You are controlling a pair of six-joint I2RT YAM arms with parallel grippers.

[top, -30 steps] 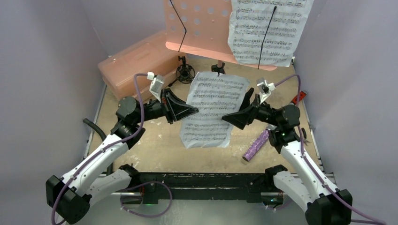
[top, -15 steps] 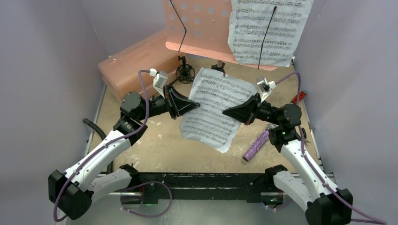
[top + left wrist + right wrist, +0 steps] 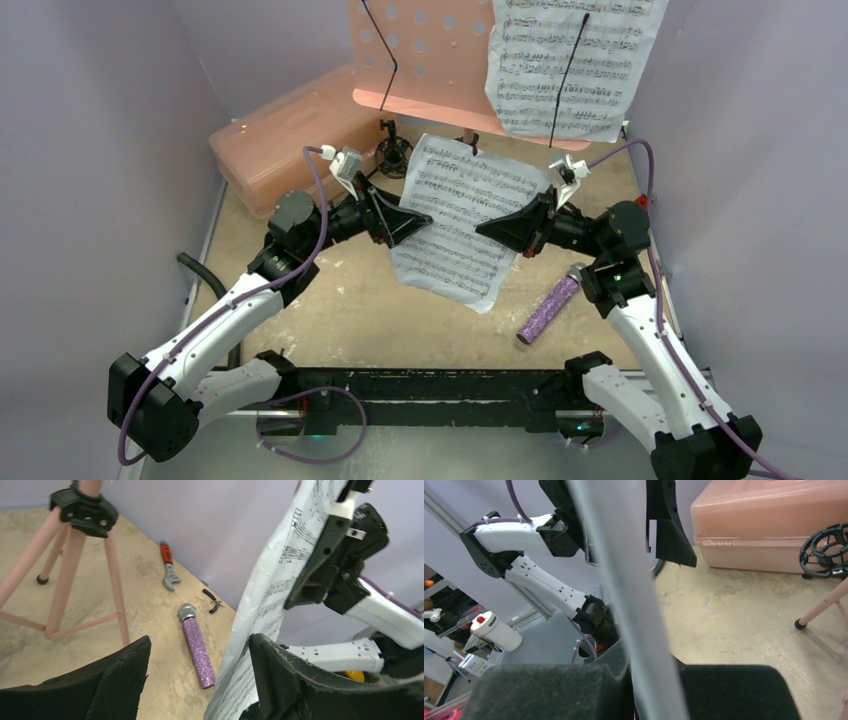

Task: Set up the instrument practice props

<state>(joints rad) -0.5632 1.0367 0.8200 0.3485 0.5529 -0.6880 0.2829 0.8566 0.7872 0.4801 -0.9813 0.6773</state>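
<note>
- Grey walls [image 3: 100,150] close in a tan, scuffed table [image 3: 340,310]; the overhead view cuts off their upper parts.
- At the back left lies a big pink case [image 3: 290,130], its far end hidden behind the music stand [image 3: 430,50].
- This pink stand stands at the back centre. Its holed desk is cut off at the top edge, and its thin legs show properly only in the left wrist view.
- One music page [image 3: 570,70] rests on the right half of the desk under a thin black wire; its top is out of frame.
- A second music page [image 3: 460,220] hangs tilted in the air above the table's middle, between the two arms.
- The right claw [image 3: 490,232] is clamped on this page's right edge; in its own camera the paper is only a blurred grey strip running between the pads.
- The left claw [image 3: 200,680] stands apart, with the page's left edge just beside one finger [image 3: 300,685]; whether they touch, I cannot tell.
- A glittery purple microphone [image 3: 548,308] lies flat on the table near the right arm.
- A small black tripod mount [image 3: 395,155] stands by the stand's foot, partly hidden.
- A red-handled wrench [image 3: 168,572] and small pliers [image 3: 214,601] lie by the right wall, hard to make out from above.
</note>
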